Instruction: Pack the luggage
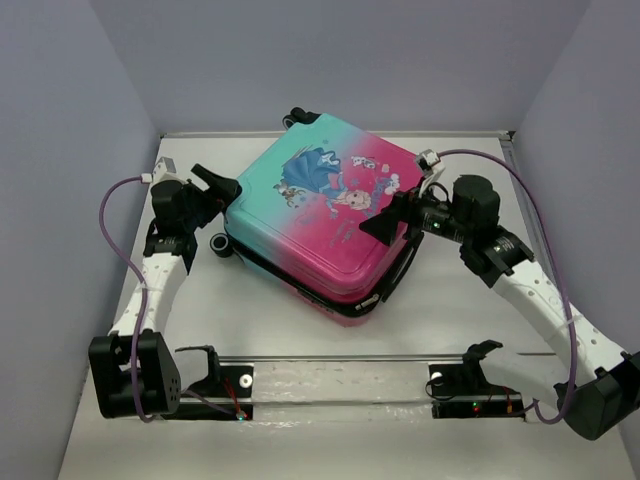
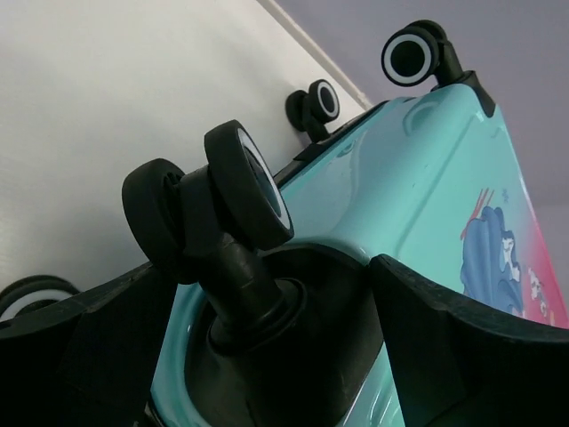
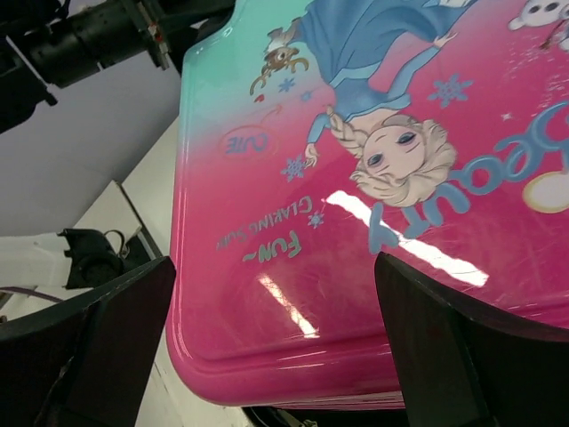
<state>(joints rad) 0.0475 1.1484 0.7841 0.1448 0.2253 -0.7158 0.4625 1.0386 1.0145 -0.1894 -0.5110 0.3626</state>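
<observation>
The luggage [image 1: 325,215] lies flat on the white table, lid up, printed side up, teal at the far left and pink at the near right. My left gripper [image 1: 222,190] stands open at its teal wheel corner. In the left wrist view the open jaws of that gripper [image 2: 267,267] straddle a black double wheel [image 2: 240,191] and its stem on the luggage [image 2: 418,169], touching neither. My right gripper [image 1: 385,222] is open over the pink right edge. In the right wrist view its open jaws [image 3: 276,262] sit either side of the pink corner of the luggage [image 3: 356,178], holding nothing.
A metal rail [image 1: 340,375] with both arm mounts runs along the table's near edge. Grey walls close in the table [image 1: 250,320] at left, back and right. Three other wheels [image 2: 411,55] stick out from the suitcase's teal end. The left arm [image 3: 89,40] shows beyond the lid.
</observation>
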